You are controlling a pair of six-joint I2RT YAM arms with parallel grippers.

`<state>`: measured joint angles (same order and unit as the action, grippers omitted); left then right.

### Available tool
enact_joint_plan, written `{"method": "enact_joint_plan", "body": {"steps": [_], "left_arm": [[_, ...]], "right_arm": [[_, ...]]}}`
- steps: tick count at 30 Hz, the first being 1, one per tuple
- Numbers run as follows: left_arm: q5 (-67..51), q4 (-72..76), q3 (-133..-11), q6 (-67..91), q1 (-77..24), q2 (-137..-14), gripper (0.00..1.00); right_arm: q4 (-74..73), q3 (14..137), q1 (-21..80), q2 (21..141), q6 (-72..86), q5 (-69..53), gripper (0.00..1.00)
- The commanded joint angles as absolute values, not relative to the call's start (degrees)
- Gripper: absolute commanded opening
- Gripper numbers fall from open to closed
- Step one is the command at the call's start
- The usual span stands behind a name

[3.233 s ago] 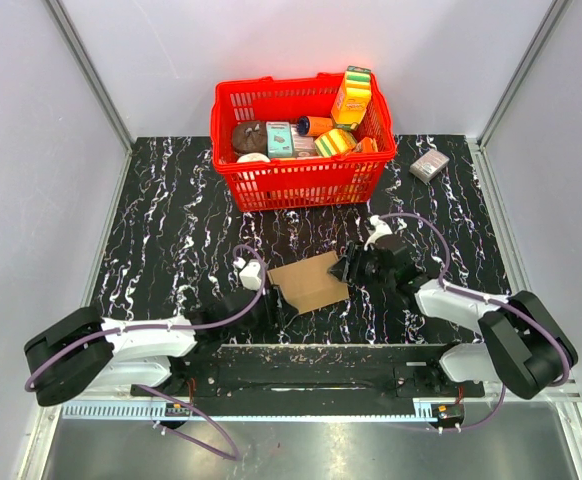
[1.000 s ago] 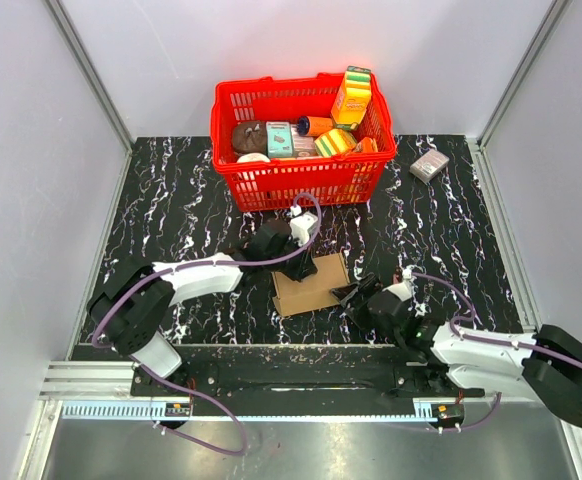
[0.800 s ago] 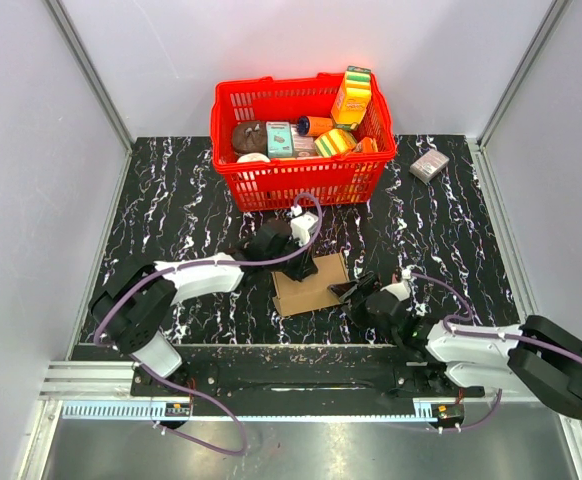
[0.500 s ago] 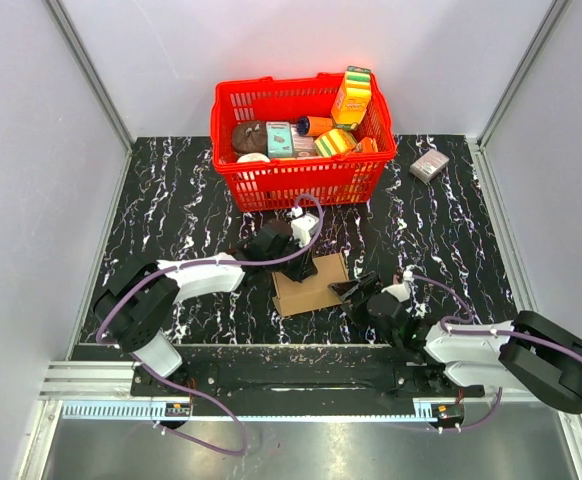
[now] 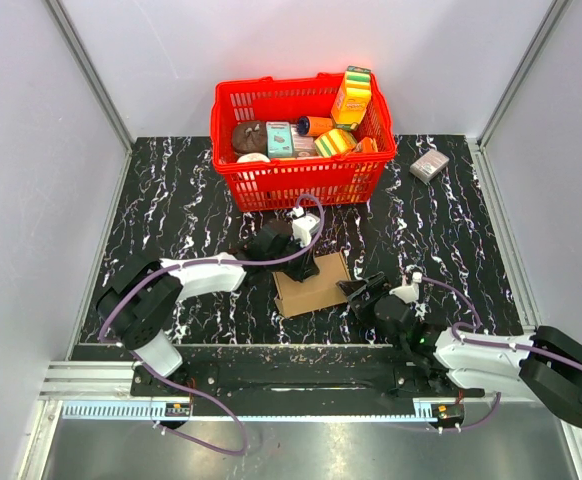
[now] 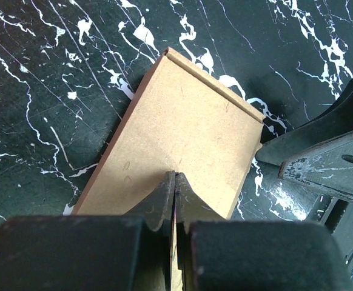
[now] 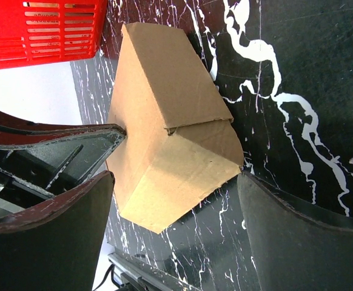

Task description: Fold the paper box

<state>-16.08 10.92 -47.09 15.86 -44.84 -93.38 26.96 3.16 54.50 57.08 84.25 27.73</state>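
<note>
The paper box [image 5: 311,287] sits partly folded, centrally towards the near edge of the worktop [image 5: 171,200]. The left gripper [image 6: 174,185] rests shut on its flat top. The right gripper [image 5: 356,290] gapes at its right end, which I'd push squarely inward along the crease.

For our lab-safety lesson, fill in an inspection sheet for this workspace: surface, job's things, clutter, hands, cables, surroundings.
Surface: black, white-veined table.
Job's things: brown box, partly folded, lying between the hands.
Clutter: red basket of packages at the back; grey box at back right.
Hands: left hand shut on the box's flat top; right hand open at the box's right end.
Cables: purple cables loop along both arms.
Surroundings: grey walls on three sides; rail along the near edge.
</note>
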Motion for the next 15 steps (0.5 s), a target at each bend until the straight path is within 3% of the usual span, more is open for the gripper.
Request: {"method": "enact_joint_plan", "body": {"steps": [1, 15], "left_arm": [[-17.84, 13.18, -46.41, 14.85, -44.82, -94.31, 0.00], [-18.10, 13.53, -46.23, 14.59, -44.82, -95.18, 0.00]], "right_arm": [[27.42, 0.53, 54.93, 56.86, 83.58, 30.94, 0.89], [31.73, 0.35, 55.02, 55.11, 80.25, 30.15, 0.89]]}}
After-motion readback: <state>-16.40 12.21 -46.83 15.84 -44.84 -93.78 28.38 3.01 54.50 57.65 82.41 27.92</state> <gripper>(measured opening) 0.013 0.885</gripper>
